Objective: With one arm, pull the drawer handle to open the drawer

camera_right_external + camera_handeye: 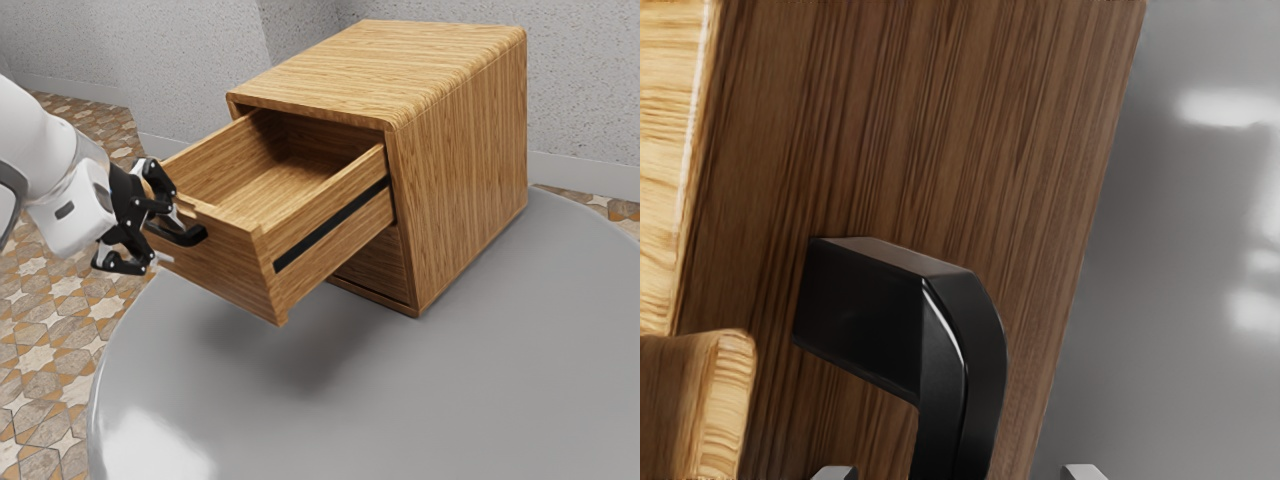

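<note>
The drawer [262, 190] was a shallow box of light, striped wood, set in the upper part of a wooden cabinet [455, 150]. It stood pulled well out toward the exterior view's left, level, with its inside floor and walls open to view. A dark slot ran along its near side wall. Its front end hung in the air above the grey table [450, 400], not touching it. The drawer handle [186, 237] was a black bar with rounded corners, fixed to the outer face of the front panel and standing off it. In the wrist view the drawer handle [940, 340] rose from the darker, finely grained front panel [940, 130] and bent over in a smooth curve
</note>
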